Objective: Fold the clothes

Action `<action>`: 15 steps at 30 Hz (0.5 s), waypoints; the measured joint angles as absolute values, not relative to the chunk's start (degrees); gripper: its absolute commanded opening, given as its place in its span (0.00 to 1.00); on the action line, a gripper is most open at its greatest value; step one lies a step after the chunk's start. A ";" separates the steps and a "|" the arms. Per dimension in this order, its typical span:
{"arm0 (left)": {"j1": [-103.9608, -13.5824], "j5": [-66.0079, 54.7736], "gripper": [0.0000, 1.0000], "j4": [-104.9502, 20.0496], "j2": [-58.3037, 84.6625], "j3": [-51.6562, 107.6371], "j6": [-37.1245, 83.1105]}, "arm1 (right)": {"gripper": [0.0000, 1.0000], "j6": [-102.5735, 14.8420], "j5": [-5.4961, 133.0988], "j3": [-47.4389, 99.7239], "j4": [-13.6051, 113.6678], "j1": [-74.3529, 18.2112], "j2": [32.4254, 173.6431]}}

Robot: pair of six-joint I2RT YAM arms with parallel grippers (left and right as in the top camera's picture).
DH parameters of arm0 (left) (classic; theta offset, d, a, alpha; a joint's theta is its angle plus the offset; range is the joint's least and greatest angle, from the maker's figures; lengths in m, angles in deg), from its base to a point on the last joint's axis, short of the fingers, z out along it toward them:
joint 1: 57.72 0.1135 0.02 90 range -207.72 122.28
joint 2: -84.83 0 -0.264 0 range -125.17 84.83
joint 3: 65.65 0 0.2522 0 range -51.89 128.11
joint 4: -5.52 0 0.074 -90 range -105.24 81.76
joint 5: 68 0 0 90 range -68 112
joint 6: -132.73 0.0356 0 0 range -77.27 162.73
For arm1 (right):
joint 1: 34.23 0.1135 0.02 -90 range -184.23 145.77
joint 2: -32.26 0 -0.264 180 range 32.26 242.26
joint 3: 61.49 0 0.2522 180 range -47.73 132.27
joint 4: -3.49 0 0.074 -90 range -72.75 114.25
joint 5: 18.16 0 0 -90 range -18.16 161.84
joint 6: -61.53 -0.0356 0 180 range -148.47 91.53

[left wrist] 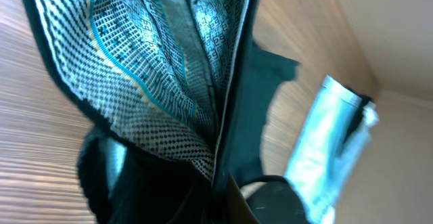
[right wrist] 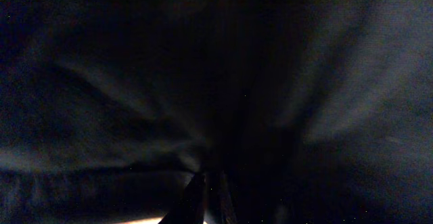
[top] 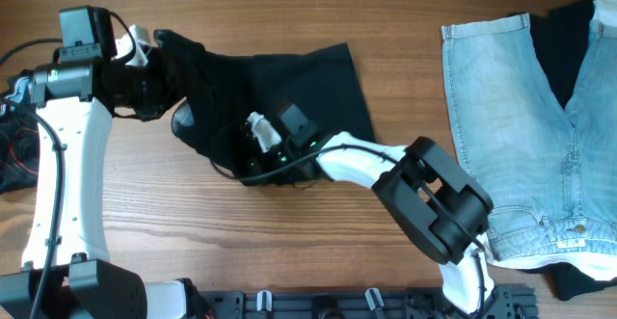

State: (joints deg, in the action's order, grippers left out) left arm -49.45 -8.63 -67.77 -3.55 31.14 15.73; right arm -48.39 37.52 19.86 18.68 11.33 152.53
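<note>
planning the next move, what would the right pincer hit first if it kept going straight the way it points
The black shorts: dark cloth fills the whole view ahead of the right pincer, which is probably touching it now.

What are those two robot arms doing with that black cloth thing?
The robot is folding clothes on the wooden table. Its left gripper pinches the black fabric shorts at their upper-left corner, and its right gripper opens at their lower edge near the middle. The light-blue denim shorts lie flat at the right side, with no gripper on them.

A wooden table (top: 289, 11) with brown grain spreads under soft, even light. Behind the right pincer (top: 253, 138), a black rail (top: 337, 303) lines its edge.
</note>
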 measured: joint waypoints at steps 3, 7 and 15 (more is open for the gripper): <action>-49.45 -13.11 0.04 -67.62 -3.55 31.14 15.73 | 0.22 -49.18 37.52 19.90 19.44 11.61 152.53; -49.45 -13.31 0.04 -67.90 -3.55 31.14 15.79 | 0.25 -48.94 37.89 20.67 30.61 4.07 149.58; -49.45 -11.96 0.04 -68.45 -3.55 31.14 15.92 | 0.25 -43.71 58.24 19.07 51.62 -16.34 138.76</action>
